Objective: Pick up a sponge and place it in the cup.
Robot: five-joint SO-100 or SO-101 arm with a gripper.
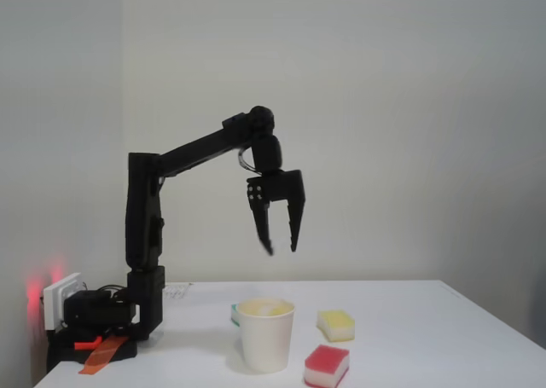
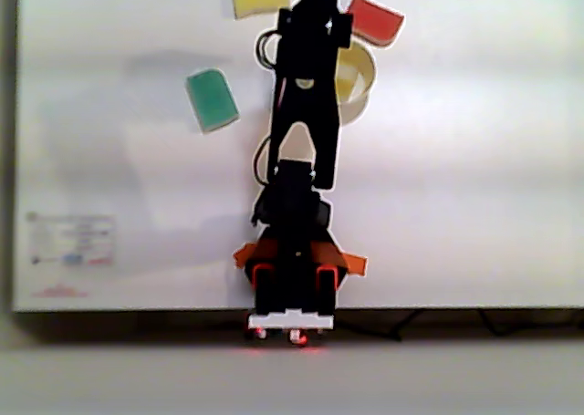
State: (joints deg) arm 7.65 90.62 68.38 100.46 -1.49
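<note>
Sponge (image 1: 275,308) lies in cup (image 1: 265,341); fingers (image 1: 295,226) apart.

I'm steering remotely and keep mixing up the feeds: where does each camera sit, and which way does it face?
Fixed view: low at table height, side on, facing the wall; it shows the whole arm from base to open gripper, raised above the cup.
Other view: overhead, looking straight down on the table, the arm's base nearest the bottom edge and the arm reaching up the picture over the cup.
Shared: arm, cup with something yellow inside, yellow sponge, red sponge.
</note>
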